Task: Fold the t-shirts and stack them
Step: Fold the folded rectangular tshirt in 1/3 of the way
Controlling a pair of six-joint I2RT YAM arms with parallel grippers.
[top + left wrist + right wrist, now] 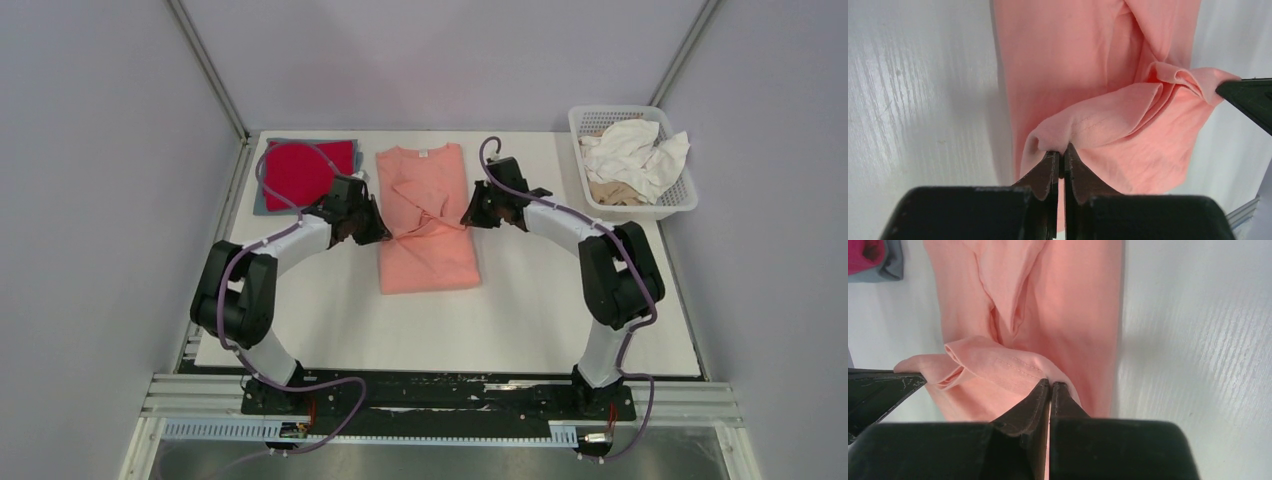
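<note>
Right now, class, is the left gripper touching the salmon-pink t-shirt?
Touching. The left wrist view shows the left gripper shut, with a raised fold of the salmon-pink t-shirt pinched between its fingertips and the cloth lifted off the table there.

White table (520, 330) with salmon-pink t-shirt (430, 262) at centre, grey-blue t-shirt (260, 200) far left, lattice basket (650, 211) far right.

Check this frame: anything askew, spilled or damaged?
Nothing spilled or damaged. The salmon-pink shirt is bunched across its middle, where the left claw and right claw pinch it shut mid-fold. The white shirt lies crumpled and pokes over the basket rim at its right corner.
</note>
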